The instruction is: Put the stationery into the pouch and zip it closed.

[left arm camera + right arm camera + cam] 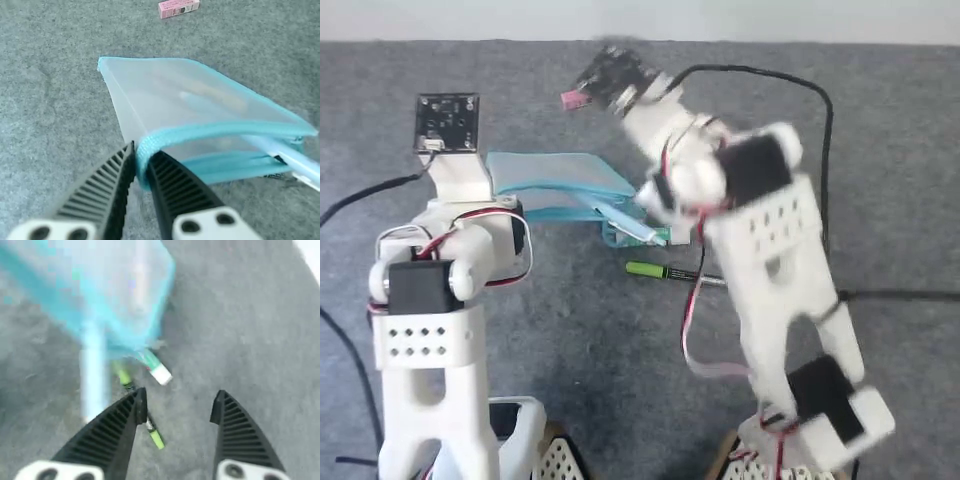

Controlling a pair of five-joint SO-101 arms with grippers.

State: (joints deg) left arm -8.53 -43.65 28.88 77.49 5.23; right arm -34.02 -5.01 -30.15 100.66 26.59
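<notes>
Turquoise pouch (190, 100) rim pinched in left pincer (141, 152) | right pincer (180, 392) partly open, empty, over green pen (156, 439)

Bright, even, diffuse light; no glare. Only faint, soft shadows on the grey table (900, 150). Heavy motion smear across the right arm (720, 180) from above. Pouch (120, 290) and green pen (155, 436) smeared in the right wrist view. Pouch rim crisp in the left wrist view, softer farther off.

One pouch (190, 100), pinched in the left gripper (141, 152); one pink eraser (178, 7) well beyond that gripper; three items just ahead of the right gripper (180, 400) — light-blue pen (92, 370), green-and-white block (157, 371), green pen (155, 436).
</notes>
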